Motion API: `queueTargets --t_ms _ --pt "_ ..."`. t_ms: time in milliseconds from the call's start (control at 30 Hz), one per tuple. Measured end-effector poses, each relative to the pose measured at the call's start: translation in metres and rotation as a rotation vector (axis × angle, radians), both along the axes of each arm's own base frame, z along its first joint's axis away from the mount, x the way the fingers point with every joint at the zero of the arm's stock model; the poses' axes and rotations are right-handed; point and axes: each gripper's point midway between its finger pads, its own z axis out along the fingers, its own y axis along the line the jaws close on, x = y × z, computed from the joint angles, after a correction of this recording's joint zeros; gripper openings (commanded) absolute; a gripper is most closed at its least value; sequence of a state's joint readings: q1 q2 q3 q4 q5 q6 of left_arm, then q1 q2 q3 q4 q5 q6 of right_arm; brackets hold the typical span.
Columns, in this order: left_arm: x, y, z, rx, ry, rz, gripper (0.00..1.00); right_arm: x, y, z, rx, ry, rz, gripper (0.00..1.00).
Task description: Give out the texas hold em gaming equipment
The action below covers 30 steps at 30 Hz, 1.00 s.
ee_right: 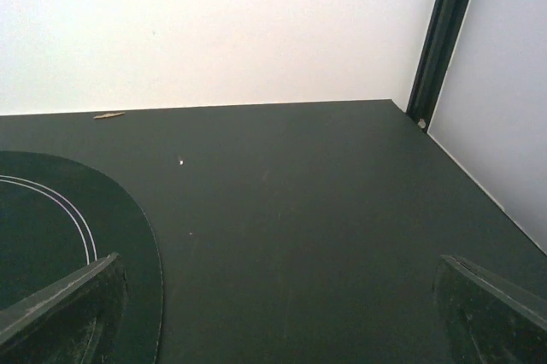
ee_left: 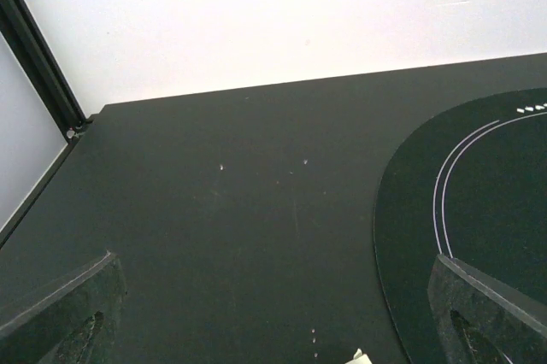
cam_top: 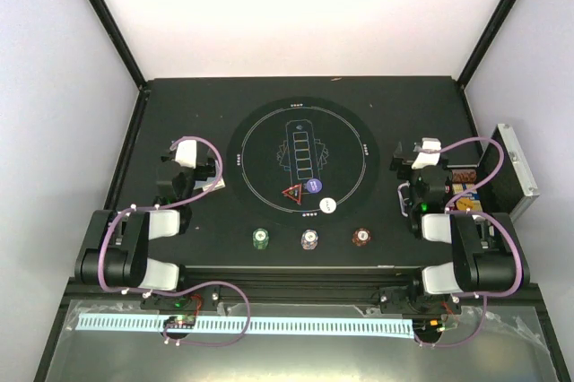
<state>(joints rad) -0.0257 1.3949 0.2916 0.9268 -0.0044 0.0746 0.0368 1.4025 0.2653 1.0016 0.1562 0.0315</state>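
Black desk [cam_top: 179, 113]: it carries everything, and both your hands sit over it.
Round mat [cam_top: 269, 144]: dark with white rings, it lies between your two hands. Its edge shows to the right of your left hand and to the left of your right hand.
Case [cam_top: 511, 171]: silver-edged and black, just right of your right hand at the desk's edge.
Left hand [ee_left: 273, 330]: fingers spread wide, nothing between them, bare desk ahead.
Right hand [ee_right: 273, 317]: fingers spread wide and empty too.
Chips: the green chip [cam_top: 260, 238], white striped chip [cam_top: 309, 238] and red chip [cam_top: 360, 237] stand in a row off the mat, nearer the arm bases than either hand.
Discs: the white disc [cam_top: 328, 205] sits at the mat's near rim, with the purple disc [cam_top: 313, 186] just beyond it.
Red triangle [cam_top: 291, 192]: just beside the purple disc, on your left hand's side.
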Motion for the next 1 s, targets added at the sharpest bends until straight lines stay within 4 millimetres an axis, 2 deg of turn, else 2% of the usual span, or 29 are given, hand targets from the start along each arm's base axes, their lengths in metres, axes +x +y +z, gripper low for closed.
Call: queueTargets --t_ms 300,400,433,500,567,667,733,800,867,933,1000 --pt "0.0 0.0 0.0 0.0 0.0 -0.001 0.99 0.0 0.0 0.0 0.0 -0.001 0.0 1.0" --pt "0.0 0.0 0.0 0.0 -0.001 0.0 0.99 -0.001 -0.008 0.001 0.016 0.022 -0.05 1.0" --pt "0.0 0.001 0.0 -0.001 0.005 -0.001 0.99 0.001 -0.014 0.005 0.024 0.042 -0.086 1.0" --pt "0.006 0.001 0.003 -0.003 0.04 -0.01 0.99 0.009 -0.021 0.032 0.038 0.028 -0.135 1.0" --pt "0.02 0.0 0.022 -0.004 0.061 -0.02 0.99 0.017 -0.026 0.073 0.066 -0.02 -0.167 1.0" --pt "0.037 -0.002 0.078 -0.005 0.031 -0.057 0.99 0.016 -0.032 0.129 0.149 -0.11 -0.206 1.0" --pt "0.039 -0.004 0.11 -0.003 0.018 -0.09 0.99 0.007 -0.037 0.152 0.225 -0.156 -0.237 1.0" --pt "0.039 -0.005 0.13 -0.002 0.045 -0.118 0.99 -0.001 -0.035 0.162 0.276 -0.173 -0.216 1.0" --pt "0.039 -0.005 0.14 0.001 0.087 -0.141 0.99 -0.002 -0.024 0.16 0.297 -0.144 -0.152 1.0" --pt "0.035 -0.004 0.143 0.002 0.144 -0.157 0.99 0.006 -0.003 0.15 0.306 -0.063 -0.065 1.0" --pt "0.031 -0.001 0.141 -0.003 0.201 -0.166 0.99 0.015 0.032 0.138 0.295 0.04 0.027 1.0"
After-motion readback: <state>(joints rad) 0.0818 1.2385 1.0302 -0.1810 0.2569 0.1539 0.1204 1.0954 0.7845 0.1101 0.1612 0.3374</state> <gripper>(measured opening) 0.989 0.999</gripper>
